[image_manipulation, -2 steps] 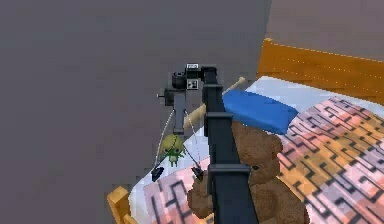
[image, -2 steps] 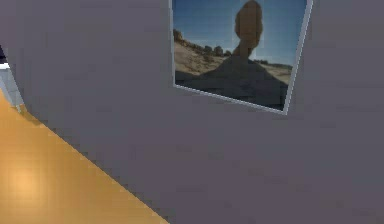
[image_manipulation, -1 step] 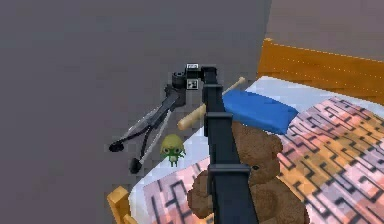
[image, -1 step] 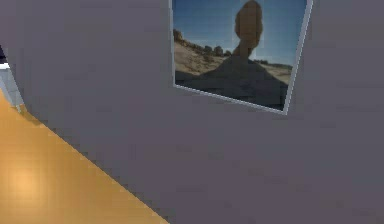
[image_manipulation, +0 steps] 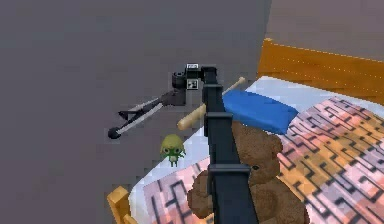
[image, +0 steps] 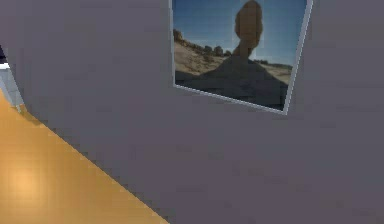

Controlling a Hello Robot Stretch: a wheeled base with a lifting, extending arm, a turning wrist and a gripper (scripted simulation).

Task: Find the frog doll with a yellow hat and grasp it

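A small green frog doll (image_manipulation: 172, 148) with a pale yellow hat stands at the near corner of the bed (image_manipulation: 150, 178), on the white sheet. The dark arm (image_manipulation: 222, 150) rises from the arm side view's bottom edge. From its top, the gripper (image_manipulation: 118, 131) reaches left and downward, its thin fingers (image_manipulation: 140, 110) passing above and left of the doll. The far end has only grey wall behind it, so it holds nothing.
On the bed lie a brown teddy bear (image_manipulation: 258, 160), a blue pillow (image_manipulation: 256, 108), a baseball bat (image_manipulation: 200, 112) and a patterned quilt (image_manipulation: 330, 150); the wooden headboard (image_manipulation: 320, 65) stands behind. In the forward view a framed picture (image: 240, 50) hangs on a grey wall (image: 100, 70) above wooden floor (image: 50, 185).
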